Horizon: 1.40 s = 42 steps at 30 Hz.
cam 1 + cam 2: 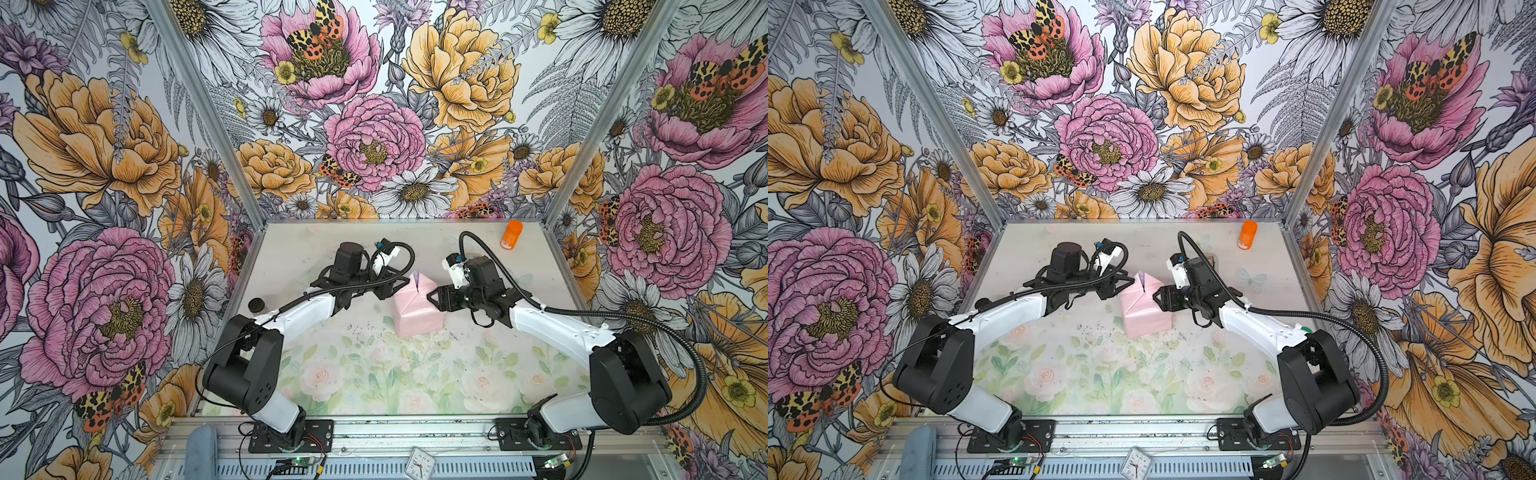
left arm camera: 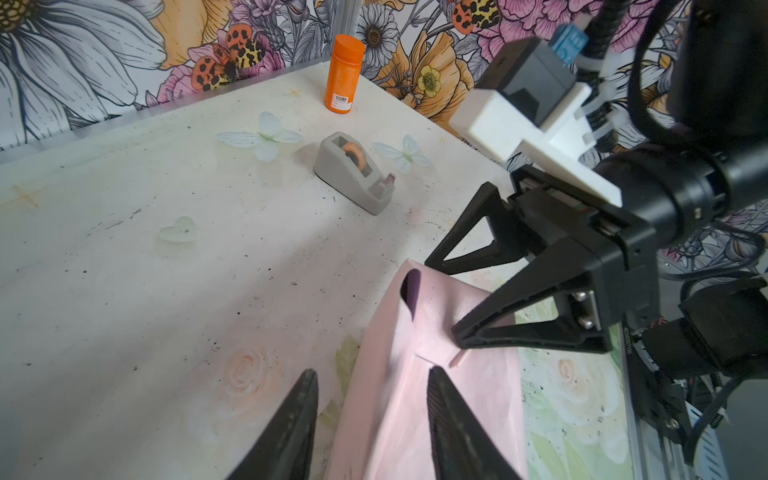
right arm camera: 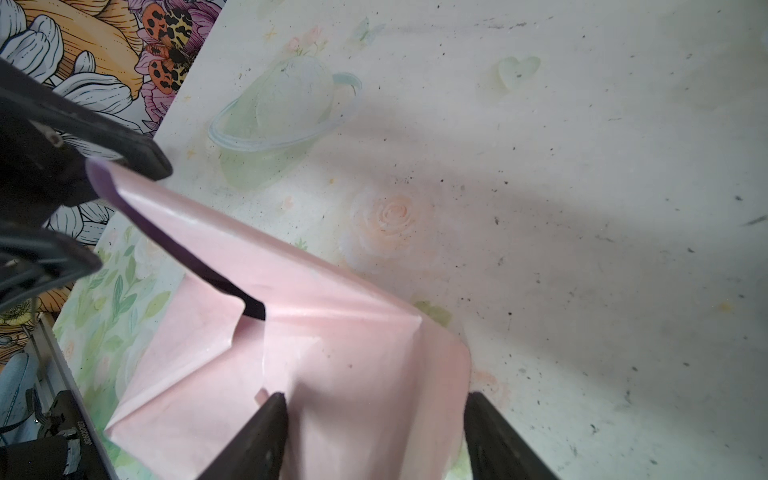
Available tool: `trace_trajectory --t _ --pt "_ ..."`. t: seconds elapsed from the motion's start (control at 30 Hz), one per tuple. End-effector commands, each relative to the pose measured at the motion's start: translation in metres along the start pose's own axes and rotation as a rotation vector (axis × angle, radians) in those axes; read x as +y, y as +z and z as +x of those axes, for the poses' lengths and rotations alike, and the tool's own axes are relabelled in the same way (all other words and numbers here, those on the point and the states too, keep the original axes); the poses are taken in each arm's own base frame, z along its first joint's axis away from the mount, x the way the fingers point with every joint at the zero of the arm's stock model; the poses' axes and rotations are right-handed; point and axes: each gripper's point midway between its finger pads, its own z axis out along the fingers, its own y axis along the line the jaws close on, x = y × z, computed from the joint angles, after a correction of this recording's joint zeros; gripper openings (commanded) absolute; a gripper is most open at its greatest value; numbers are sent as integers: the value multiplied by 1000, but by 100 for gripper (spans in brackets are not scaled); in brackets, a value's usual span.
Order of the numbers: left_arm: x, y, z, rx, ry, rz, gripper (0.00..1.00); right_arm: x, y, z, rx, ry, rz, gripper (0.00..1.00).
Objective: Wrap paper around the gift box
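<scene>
The paper (image 1: 415, 318) (image 1: 1144, 320) is folded round the gift box with its pale pink face outward, making a blocky parcel at the middle of the table; the gift box itself is hidden inside. At the parcel's far end a pointed flap (image 2: 411, 286) (image 3: 99, 178) stands up and shows its lilac inner face. My left gripper (image 1: 387, 291) (image 2: 372, 372) is open at the parcel's left edge, one finger over the paper (image 2: 415, 415) and one over the table. My right gripper (image 1: 432, 296) (image 3: 376, 395) is open too. It straddles the parcel's right end, one fingertip (image 2: 457, 338) resting on the top fold.
A grey tape dispenser (image 2: 353, 174) sits behind the parcel, with an orange bottle (image 1: 512, 235) (image 2: 344, 79) upright at the back right. A small black round thing (image 1: 256, 304) lies by the left wall. Floral walls close in three sides.
</scene>
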Motion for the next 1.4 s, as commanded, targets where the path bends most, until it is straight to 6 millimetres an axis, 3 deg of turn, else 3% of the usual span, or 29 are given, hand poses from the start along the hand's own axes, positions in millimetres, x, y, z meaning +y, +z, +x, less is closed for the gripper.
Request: trace_trajectory --t 0.0,0.27,0.6,1.0,1.37 --pt "9 4 15 23 -31 -24 44 -3 -2 12 43 -1 20 68" --pt "1 25 34 118 -2 0 23 -1 -3 7 31 -4 19 68" --pt "-3 26 38 146 25 12 9 3 -13 -4 -10 -24 22 67" --pt "-9 26 37 151 63 15 5 2 -50 -40 -139 -158 -44 56" --pt "-16 28 36 150 87 37 5 0 -39 -53 -143 -428 -161 51"
